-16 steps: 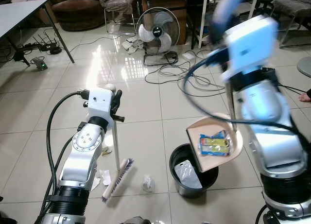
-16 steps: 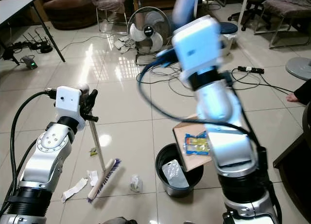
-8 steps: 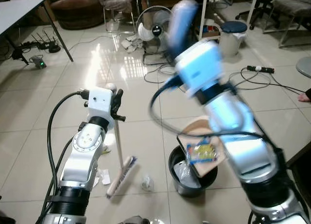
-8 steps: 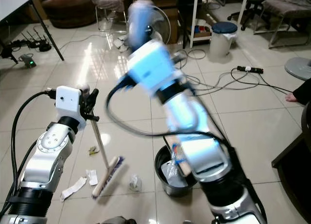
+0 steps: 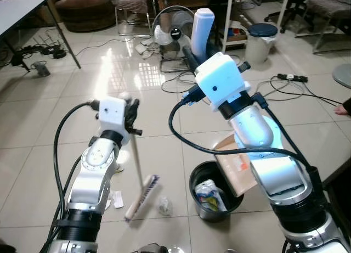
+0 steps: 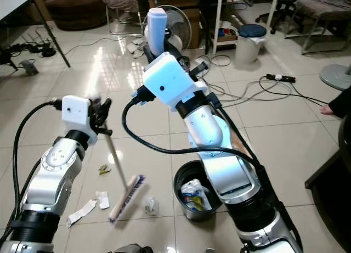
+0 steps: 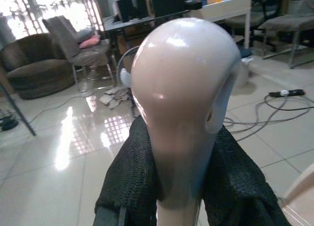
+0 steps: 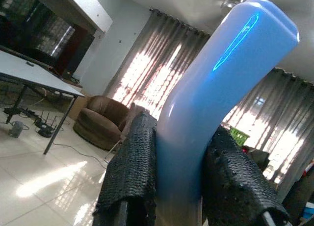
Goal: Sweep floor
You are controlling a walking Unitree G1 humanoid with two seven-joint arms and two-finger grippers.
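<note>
My left gripper [image 5: 130, 114] is shut on the pale handle of a broom [image 7: 179, 113], just under its rounded knob. The broom head [image 5: 142, 190] rests on the tiles left of a black bin [image 5: 193, 183]. In my right gripper [image 8: 179, 187], also shut, is the light blue handle [image 5: 202, 23] of a tan dustpan [image 5: 239, 168], which tilts steeply over the bin's right rim. A yellow and blue packet [image 5: 208, 191] lies inside the bin. Crumpled plastic [image 5: 163, 206] and white paper scraps [image 5: 117, 200] lie on the floor near the broom head.
A floor fan [image 5: 174, 32] stands behind, with loose cables [image 5: 277, 91] and a power strip [image 5: 288, 77] across the tiles. A white pail with a blue lid [image 5: 262, 40] and chairs stand at the back, a table [image 5: 24, 9] far left. A person's foot [image 5: 345, 107] shows at the right edge.
My right arm swung left and tipped the dustpan over the bin; the packet slid off it into the bin. The broom head shifted slightly right.
</note>
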